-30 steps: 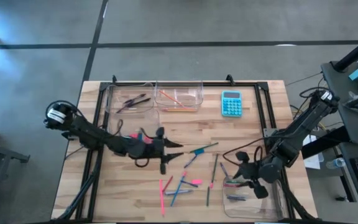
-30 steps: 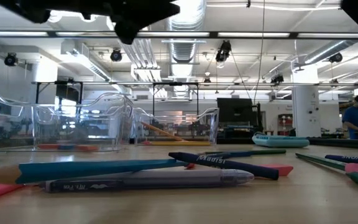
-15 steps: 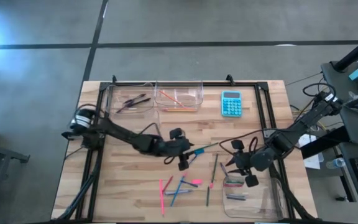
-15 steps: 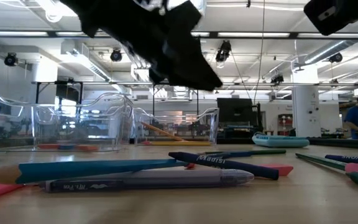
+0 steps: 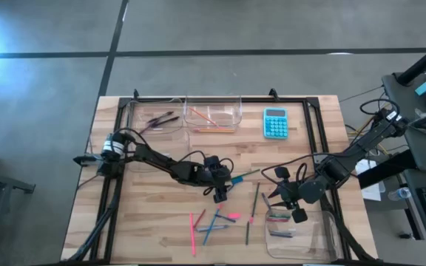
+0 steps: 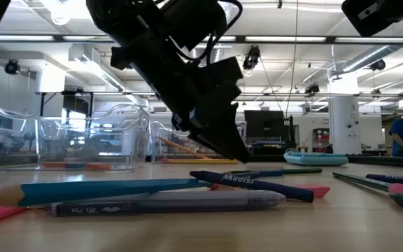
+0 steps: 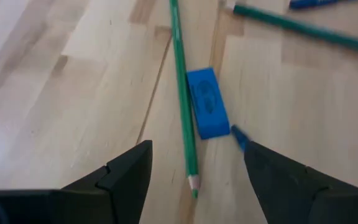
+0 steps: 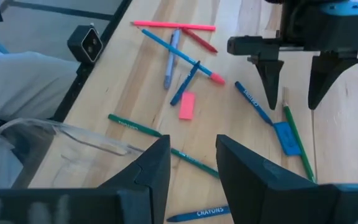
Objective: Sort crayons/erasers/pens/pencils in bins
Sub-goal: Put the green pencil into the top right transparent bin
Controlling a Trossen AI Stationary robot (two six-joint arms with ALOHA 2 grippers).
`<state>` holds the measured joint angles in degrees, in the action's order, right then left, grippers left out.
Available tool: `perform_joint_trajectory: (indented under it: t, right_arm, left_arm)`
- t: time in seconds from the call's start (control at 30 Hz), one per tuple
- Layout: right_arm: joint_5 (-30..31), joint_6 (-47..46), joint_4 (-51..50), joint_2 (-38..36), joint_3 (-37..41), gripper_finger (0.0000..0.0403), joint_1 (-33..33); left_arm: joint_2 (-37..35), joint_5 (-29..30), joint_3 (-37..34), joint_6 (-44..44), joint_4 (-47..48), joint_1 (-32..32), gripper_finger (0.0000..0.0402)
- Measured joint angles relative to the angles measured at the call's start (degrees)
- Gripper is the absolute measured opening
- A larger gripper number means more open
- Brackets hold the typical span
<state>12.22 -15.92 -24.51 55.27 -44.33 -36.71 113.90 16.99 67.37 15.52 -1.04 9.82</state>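
Note:
A blue eraser (image 7: 205,102) lies flat on the wooden table beside a green pencil (image 7: 182,93); it also shows in the high view (image 5: 235,179). My left gripper (image 7: 197,152) is open low over the table's middle (image 5: 221,192), fingers pointing down, with the eraser just ahead of the fingertips, apart from them. A pink eraser (image 8: 187,104) lies nearer the front. My right gripper (image 5: 281,193) is open and empty, right of the middle. Clear bins stand at the far edge (image 5: 154,117) (image 5: 213,113) and at the near right (image 5: 305,235).
A turquoise calculator (image 5: 275,122) lies at the far right. Several crayons, pens and pencils (image 5: 213,222) lie scattered near the front, more (image 5: 256,201) between the two grippers. The near-right bin holds a few sticks (image 5: 278,219). A black rail frame (image 5: 316,140) borders the table.
My left gripper has gone toward the table's right edge and down, and now stands close over the blue eraser and green pencil. My right gripper has gone from over the near-right bin toward the table's middle and a little farther back, then kept still.

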Motion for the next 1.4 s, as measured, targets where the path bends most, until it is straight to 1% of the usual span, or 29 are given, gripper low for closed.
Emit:
perform_joint_trajectory:
  t: [0.17,0.27,0.4,0.5,0.63,0.67,0.8,0.87,0.93,1.17,1.4]
  right_arm:
    - [0.0,-1.8,0.2,0.0,1.9,0.0118,0.0]
    - [0.0,-2.5,2.5,-0.1,3.9,0.0118,0.0]
    - [0.0,-2.5,4.4,0.0,6.3,0.0118,0.0]
    - [-0.1,-3.5,5.1,-0.1,7.9,0.0118,0.0]
    - [0.0,-2.2,9.3,-0.1,9.4,0.0118,0.0]
    - [0.0,-1.2,11.0,-0.1,9.8,0.0118,0.0]
    - [-0.1,3.2,20.5,-0.1,12.3,0.0118,0.0]
    - [-0.1,5.9,25.1,-0.1,13.6,0.0118,0.0]
    - [-0.2,7.4,26.8,-0.1,14.0,0.0118,0.0]
    - [-0.1,5.5,26.6,-0.1,14.2,0.0118,0.0]
    - [-0.1,5.4,26.6,-0.1,14.2,0.0118,0.0]
  left_arm:
    - [1.7,0.1,0.0,-1.0,0.0,-0.1,0.0240]
    - [2.4,0.5,0.0,-1.0,-0.4,-0.3,0.0239]
    - [3.5,0.3,0.2,-0.8,-0.9,-0.7,0.0219]
    - [3.8,-0.1,0.1,-0.7,-1.0,-0.9,0.0188]
    - [4.0,-0.9,0.1,-0.6,-1.1,-1.0,0.0136]
    - [4.0,-0.9,0.1,-0.2,-1.0,-1.0,0.0121]
    - [4.0,-1.6,0.0,6.2,-0.4,-2.4,0.0065]
    - [4.0,-3.0,0.0,6.5,-0.1,-3.2,0.0036]
    - [4.0,-3.5,-0.1,6.4,0.0,-3.6,0.0013]
    - [3.9,-2.8,0.1,3.5,0.0,-3.7,0.0004]
    - [-0.4,0.2,-0.3,2.9,2.2,-3.4,0.0001]
